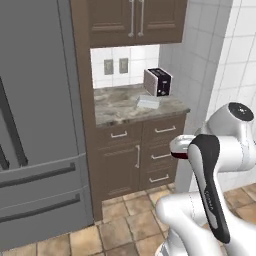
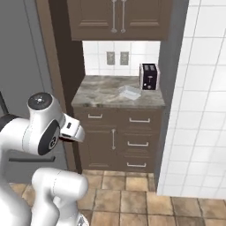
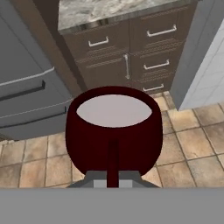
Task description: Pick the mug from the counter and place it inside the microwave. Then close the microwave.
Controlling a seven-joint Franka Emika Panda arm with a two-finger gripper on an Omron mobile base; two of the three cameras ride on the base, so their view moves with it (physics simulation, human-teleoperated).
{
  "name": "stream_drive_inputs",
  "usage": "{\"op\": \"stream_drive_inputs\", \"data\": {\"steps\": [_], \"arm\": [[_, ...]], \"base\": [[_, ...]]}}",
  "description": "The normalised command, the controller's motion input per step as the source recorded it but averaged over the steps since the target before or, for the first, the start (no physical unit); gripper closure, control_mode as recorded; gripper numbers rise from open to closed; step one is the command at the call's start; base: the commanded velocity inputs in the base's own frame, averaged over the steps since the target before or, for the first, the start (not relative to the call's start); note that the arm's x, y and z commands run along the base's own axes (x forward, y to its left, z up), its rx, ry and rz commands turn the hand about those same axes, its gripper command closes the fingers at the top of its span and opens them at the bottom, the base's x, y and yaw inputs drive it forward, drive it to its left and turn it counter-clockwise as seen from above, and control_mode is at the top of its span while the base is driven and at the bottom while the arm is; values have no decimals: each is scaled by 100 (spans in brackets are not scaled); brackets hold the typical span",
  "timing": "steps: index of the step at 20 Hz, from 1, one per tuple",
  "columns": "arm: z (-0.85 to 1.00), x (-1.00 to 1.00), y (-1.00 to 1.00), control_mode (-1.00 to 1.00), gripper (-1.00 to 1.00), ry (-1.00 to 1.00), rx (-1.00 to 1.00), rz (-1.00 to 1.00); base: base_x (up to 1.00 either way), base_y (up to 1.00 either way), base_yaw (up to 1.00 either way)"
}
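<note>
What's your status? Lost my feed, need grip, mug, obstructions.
Jaws shut on the mug, handle toward camera. Mug off the counter, over floor tiles. Nothing seen blocking ahead.

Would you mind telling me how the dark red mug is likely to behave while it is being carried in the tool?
The mug looks rigid and glossy, so it may slip. It seems gripped by its thin handle, so it could swing or twist. It appears filled with something pale, so probably heavier.

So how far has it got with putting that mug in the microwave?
The pickup looks done: the dark red mug is off the counter and sits upright in the shut pincer, out over the tiled floor in front of the drawers. It is being carried now. Setting it in the microwave and closing the door are left.
</note>
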Motion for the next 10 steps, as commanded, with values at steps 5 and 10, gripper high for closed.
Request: {"op": "stream_drive_inputs", "data": {"steps": [5,10], "arm": [[0,0,0,100,100,0,0,0],[0,0,0,100,100,0,0,0]], "base": [[-29,89,0],[-24,85,0]]}}
